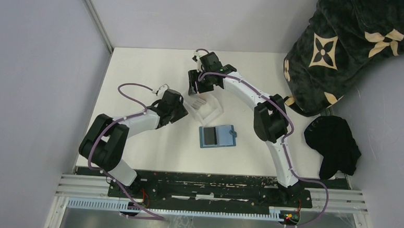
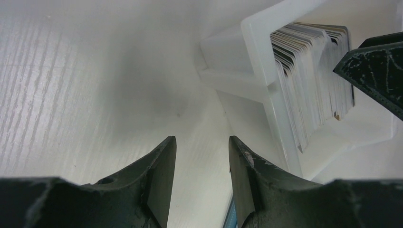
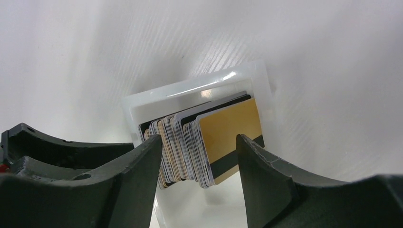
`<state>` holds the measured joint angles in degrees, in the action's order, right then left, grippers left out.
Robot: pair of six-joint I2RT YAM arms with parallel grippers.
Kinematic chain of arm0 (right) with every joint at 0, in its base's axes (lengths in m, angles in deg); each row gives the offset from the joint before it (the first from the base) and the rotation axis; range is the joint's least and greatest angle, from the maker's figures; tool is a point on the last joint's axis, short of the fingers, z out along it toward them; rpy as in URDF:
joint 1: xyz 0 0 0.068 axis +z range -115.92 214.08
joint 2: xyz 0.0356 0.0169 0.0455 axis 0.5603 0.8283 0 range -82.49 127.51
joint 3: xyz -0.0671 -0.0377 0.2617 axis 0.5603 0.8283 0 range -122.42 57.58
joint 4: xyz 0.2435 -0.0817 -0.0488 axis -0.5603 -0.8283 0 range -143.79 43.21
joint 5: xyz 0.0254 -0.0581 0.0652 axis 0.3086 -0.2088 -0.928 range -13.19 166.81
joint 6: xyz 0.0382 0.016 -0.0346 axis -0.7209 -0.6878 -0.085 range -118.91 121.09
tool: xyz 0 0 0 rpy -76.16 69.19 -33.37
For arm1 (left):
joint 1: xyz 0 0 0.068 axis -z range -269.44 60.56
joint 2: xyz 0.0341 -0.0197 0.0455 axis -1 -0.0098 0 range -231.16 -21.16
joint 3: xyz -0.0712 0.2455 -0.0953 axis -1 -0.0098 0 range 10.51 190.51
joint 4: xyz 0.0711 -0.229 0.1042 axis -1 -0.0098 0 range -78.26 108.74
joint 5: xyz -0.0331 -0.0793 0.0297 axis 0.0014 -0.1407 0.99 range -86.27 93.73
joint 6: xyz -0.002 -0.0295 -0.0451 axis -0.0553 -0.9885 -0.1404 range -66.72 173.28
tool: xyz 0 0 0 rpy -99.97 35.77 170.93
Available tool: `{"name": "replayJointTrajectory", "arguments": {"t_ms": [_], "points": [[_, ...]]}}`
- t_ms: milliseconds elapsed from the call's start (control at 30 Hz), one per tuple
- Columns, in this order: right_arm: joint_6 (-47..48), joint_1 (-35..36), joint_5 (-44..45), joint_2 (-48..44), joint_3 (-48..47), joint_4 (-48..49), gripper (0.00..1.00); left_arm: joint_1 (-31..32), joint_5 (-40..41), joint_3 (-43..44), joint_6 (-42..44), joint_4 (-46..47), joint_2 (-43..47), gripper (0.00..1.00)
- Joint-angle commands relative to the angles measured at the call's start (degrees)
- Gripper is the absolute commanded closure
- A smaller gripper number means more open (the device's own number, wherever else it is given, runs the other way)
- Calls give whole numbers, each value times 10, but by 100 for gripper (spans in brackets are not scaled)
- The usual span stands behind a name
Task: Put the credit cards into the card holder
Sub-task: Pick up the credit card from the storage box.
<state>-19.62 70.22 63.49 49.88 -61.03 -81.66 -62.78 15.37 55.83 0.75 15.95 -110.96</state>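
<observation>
The credit cards stand on edge as a leaning stack in a clear plastic tray, a gold-yellow card with a dark stripe at the front. My right gripper hangs open just above the stack, its fingers either side of the cards and not touching them. In the top view the card holder, a teal wallet lying open and flat, is in front of the tray. My left gripper is open and empty over bare table to the left of the tray and its credit cards.
A dark patterned blanket and a black cloth lie at the right side. Grey walls close the table on the left and back. The right gripper's finger shows at the left wrist view's right edge.
</observation>
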Motion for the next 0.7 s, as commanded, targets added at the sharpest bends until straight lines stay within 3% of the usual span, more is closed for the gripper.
{"name": "replayJointTrajectory", "arguments": {"t_ms": [0, 367, 667], "points": [[7, -8, -17, 24, -50, -23, 35, -12, -18, 26, 34, 27, -22, 48], [7, -9, -34, 36, -44, -50, 36, -22, -54, 58, 48, 46, -75, 47], [-14, -8, -57, 23, -44, -49, 47, -24, -68, 74, 55, 50, -97, 47]]}}
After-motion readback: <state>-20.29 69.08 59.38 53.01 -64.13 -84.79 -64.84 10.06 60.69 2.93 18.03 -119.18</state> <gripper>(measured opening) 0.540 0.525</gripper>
